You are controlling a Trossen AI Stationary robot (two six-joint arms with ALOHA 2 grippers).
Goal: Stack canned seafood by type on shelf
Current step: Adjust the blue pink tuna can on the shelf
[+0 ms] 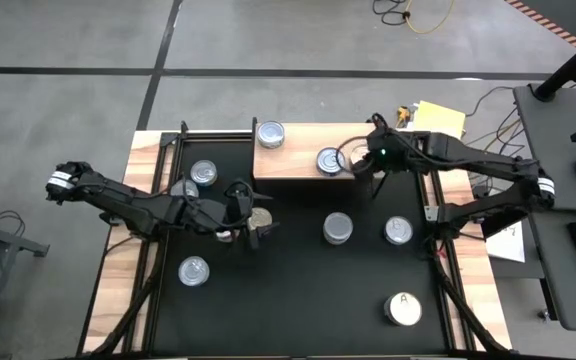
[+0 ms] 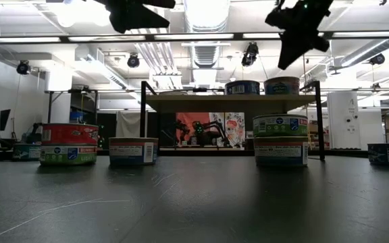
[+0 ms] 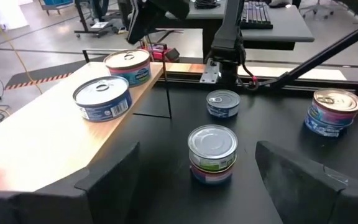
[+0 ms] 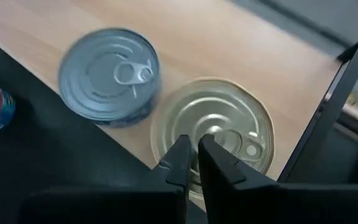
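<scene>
While the white-topped "A" tin (image 1: 403, 308) and a silver tin (image 1: 194, 271) sit nearest us, right and left, the left gripper (image 3: 204, 177) hangs wide open and empty over the middle of the table. A two-tin stack (image 3: 212, 152) sits off to its right.

Farther back, the right gripper (image 4: 191, 155) is pinched shut on nothing, just over the gold-topped tin (image 4: 213, 134). That tin stands on the shelf (image 1: 298, 165) near a silver-topped tin (image 4: 109, 73).

Our take: lift straight up before swinging away, so the fingers don't snag the pull ring. As far as we can tell from that angle, the gold tin sits close to the shelf's near edge, so a nudge could knock it off. There's bare board farther back, and open black tabletop (image 1: 298, 290) between the loose tins for the next pick-up.
</scene>
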